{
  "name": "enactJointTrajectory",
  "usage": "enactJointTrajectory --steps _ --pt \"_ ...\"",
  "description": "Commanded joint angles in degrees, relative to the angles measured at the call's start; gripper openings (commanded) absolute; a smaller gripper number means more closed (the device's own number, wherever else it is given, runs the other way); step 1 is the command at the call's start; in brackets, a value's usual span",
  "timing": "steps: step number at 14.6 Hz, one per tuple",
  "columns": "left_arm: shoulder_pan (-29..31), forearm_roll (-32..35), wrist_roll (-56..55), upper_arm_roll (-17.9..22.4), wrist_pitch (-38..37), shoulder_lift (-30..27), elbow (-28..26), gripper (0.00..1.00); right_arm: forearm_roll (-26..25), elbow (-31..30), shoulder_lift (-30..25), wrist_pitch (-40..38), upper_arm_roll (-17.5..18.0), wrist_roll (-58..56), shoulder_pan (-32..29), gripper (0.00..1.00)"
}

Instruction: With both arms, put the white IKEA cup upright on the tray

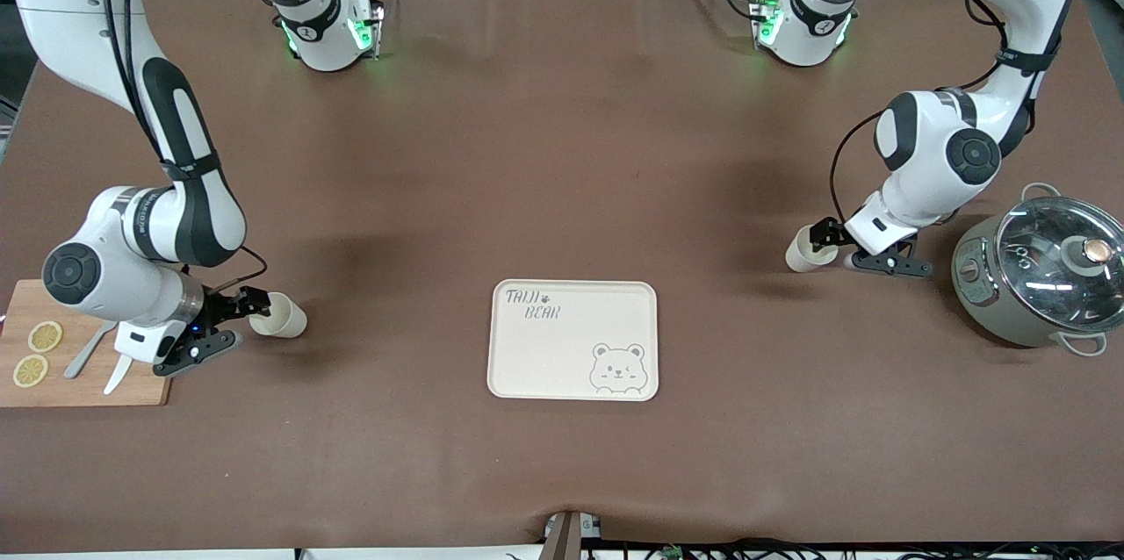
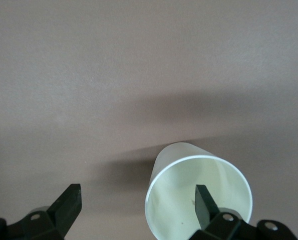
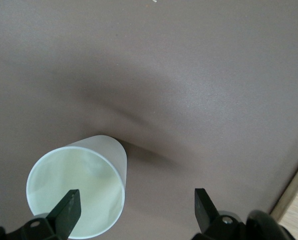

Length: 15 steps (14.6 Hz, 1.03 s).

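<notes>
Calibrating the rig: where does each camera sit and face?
Front: high across the table, facing the bases; sees tray, left arm, right arm.
Left wrist: on left arm, looking past open left gripper into cup near the pot.
Right wrist: on right arm, past open right gripper into cup near the board.
Shared: front shows both cups too.

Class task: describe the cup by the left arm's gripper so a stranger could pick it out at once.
Start at the grey pot with a glass lid, at the left arm's end of the table. The left gripper is beside the pot, and the white cup stands upright at its fingertips. The other cup stands by the wooden board.
</notes>
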Motion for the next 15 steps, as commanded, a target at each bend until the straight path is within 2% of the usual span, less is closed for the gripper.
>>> enactJointTrajectory --steps 1,7,13,14,15 --pt "0.47 -0.32 1.34 -0.25 1.73 -0.21 -1.49 1.00 1.36 -0.26 0.70 1.35 0.12 -1.49 0.09 1.00" --pt "0.55 -0.32 1.25 -0.34 4.89 1.28 -2.37 1.00 1.36 -2.98 1.50 5.92 0.21 -1.49 0.44 1.00" --pt "0.47 -0.14 3.01 -0.34 5.51 2.33 -2.54 1.00 1.45 -3.60 1.58 6.89 0.30 -1.49 0.44 1.00" --pt "0.47 -0.14 1.97 -0.34 5.51 1.99 -2.89 0.07 1.45 -3.60 1.58 6.89 0.30 -1.49 0.44 1.00" --pt "0.55 0.20 2.65 -0.25 5.60 1.99 -3.33 0.00 1.45 -3.60 1.58 6.89 0.47 -1.49 0.36 1.00"
